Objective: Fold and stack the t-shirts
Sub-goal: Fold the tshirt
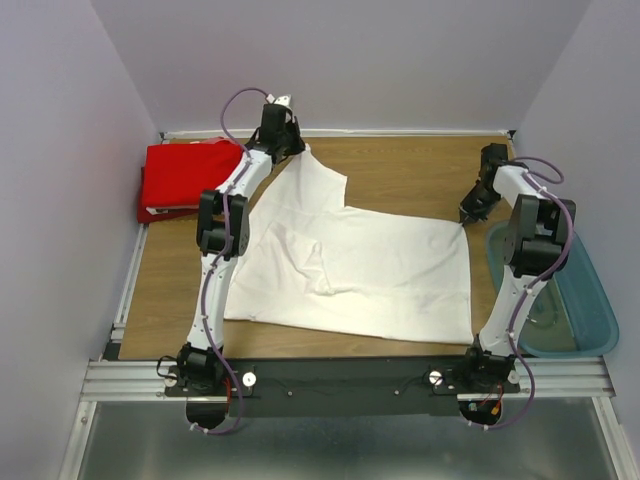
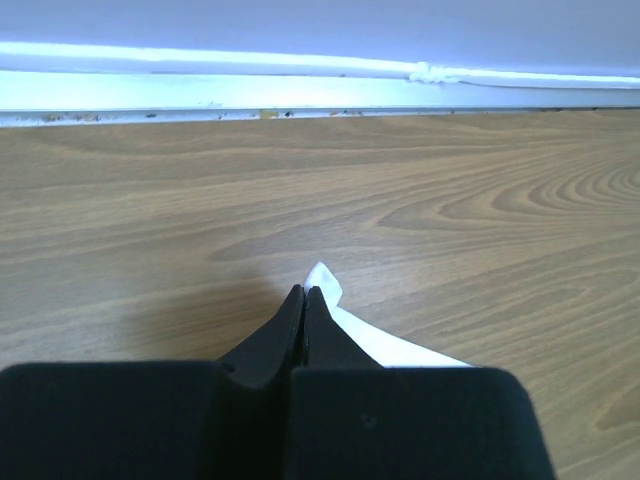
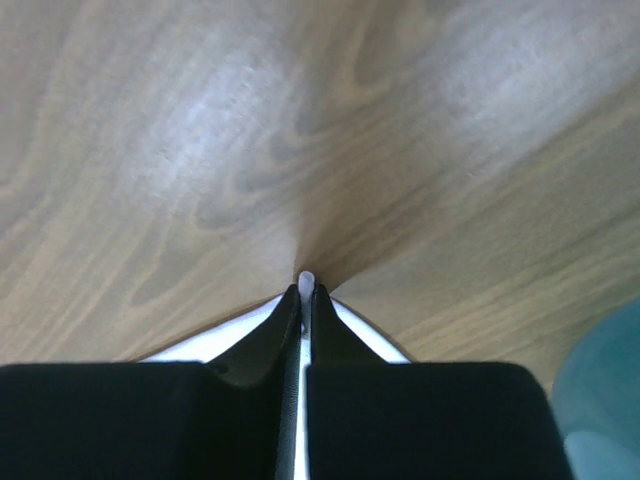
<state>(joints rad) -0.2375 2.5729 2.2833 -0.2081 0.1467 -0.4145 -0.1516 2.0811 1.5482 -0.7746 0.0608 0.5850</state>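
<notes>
While both arms stretch across the desk (image 1: 410, 170), the left tool (image 2: 304, 293) is pressed together on a far corner of the white t-shirt (image 1: 370, 270). A small tip of cloth pokes out just past its fingertips in the wrist view. Over on the other side, the right tool (image 3: 305, 290) is pinching the same shirt, with a sliver of white edge squeezed between its closed fingers and bare wood grain ahead of it. From both tools the shirt spreads back toward the arm bases, lying mostly flat. There's a rumpled ridge near its middle, and the corner at the left tool is drawn to a peak. Left of the left tool lies the red t-shirt (image 1: 185, 175) in a compact bundle. Behind and to the right of the right tool sits the blue-tinted tub (image 1: 585, 300), near the white shirt's right edge.
</notes>
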